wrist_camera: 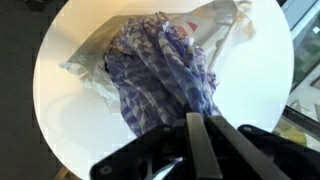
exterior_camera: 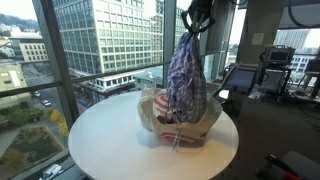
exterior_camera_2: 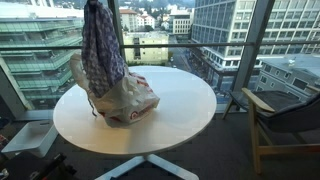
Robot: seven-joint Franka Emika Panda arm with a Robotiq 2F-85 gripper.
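Checkered cloth [exterior_camera: 185, 75] tight in the closed pincer [exterior_camera: 196, 25], straight down beneath it, lower end in the plastic bag [exterior_camera: 149, 112].

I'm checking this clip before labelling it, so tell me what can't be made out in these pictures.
Inside of the plastic bag: the hanging checkered cloth covers its mouth in every view.
Claw: clear only in the wrist view, cropped by the top edge in exterior view 1, above the frame in exterior view 2.
Red print on the bag: too small to read.
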